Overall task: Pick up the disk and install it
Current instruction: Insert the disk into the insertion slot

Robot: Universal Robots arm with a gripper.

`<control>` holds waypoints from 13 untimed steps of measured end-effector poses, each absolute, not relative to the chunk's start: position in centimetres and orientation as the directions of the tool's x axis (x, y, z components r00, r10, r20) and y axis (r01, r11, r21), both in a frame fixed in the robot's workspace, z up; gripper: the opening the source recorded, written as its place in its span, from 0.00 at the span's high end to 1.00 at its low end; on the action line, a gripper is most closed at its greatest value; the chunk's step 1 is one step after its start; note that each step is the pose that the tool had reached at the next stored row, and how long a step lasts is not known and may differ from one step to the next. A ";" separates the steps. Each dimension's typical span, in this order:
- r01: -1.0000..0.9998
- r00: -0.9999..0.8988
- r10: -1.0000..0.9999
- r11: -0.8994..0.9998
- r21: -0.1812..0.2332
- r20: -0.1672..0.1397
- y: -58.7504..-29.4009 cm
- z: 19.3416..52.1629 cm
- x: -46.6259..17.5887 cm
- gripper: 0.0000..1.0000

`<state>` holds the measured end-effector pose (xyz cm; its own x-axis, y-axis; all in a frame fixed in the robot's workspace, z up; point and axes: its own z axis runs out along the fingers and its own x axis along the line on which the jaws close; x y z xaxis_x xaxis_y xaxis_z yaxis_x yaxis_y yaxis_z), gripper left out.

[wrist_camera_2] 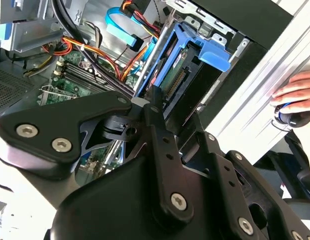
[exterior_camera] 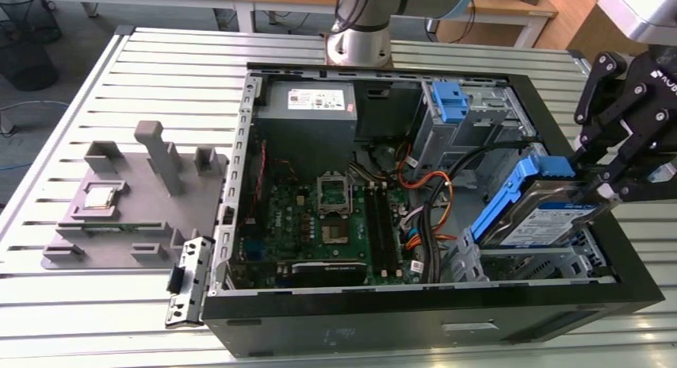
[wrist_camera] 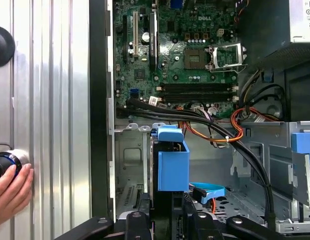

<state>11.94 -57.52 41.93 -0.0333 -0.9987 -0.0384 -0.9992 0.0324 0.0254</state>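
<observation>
The disk [exterior_camera: 534, 213], a silver drive with a white label in a blue bracket, hangs tilted over the metal drive bay [exterior_camera: 529, 265] at the case's front corner on the exterior view's right. My gripper [exterior_camera: 594, 189] is shut on the disk's raised end, and its lower end dips into the bay. In the second wrist view the disk [wrist_camera_2: 181, 70] is seen end-on, just past my fingers [wrist_camera_2: 155, 102]. In the first wrist view its blue bracket [wrist_camera: 173, 162] stands upright above my gripper [wrist_camera: 167, 215], beside the case wall.
The open computer case [exterior_camera: 423, 320] holds a green motherboard [exterior_camera: 328, 217], a grey power-supply box [exterior_camera: 307, 106], orange and black cables [exterior_camera: 429, 185] and a second blue bracket [exterior_camera: 449, 102]. A grey fixture [exterior_camera: 116, 217] carries a small chip [exterior_camera: 101, 197]. A person's hand [wrist_camera: 10, 192] rests outside the case.
</observation>
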 end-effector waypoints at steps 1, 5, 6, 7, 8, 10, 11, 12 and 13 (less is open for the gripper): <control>-0.999 -0.033 -0.999 0.032 0.025 -0.038 -57.5 41.7 11.9 0.65; -0.999 -0.033 -0.999 0.032 0.025 -0.038 -57.5 40.7 11.9 0.65; -0.999 -0.033 -0.999 0.032 0.025 -0.038 -57.5 40.5 11.9 0.65; -0.999 -0.033 -0.999 0.032 0.025 -0.038 -57.5 40.4 11.9 0.65; -0.999 -0.033 -0.999 0.032 0.025 -0.038 -57.5 40.2 11.9 0.65; -0.999 -0.033 -0.999 0.032 0.025 -0.038 -57.5 39.8 11.9 0.65; -0.999 -0.033 -0.999 0.032 0.025 -0.038 -57.5 39.6 11.9 0.65; -0.999 -0.033 -0.999 0.032 0.025 -0.038 -57.5 39.4 11.9 0.65; -0.999 -0.033 -0.999 0.032 0.025 -0.038 -57.5 39.3 11.9 0.65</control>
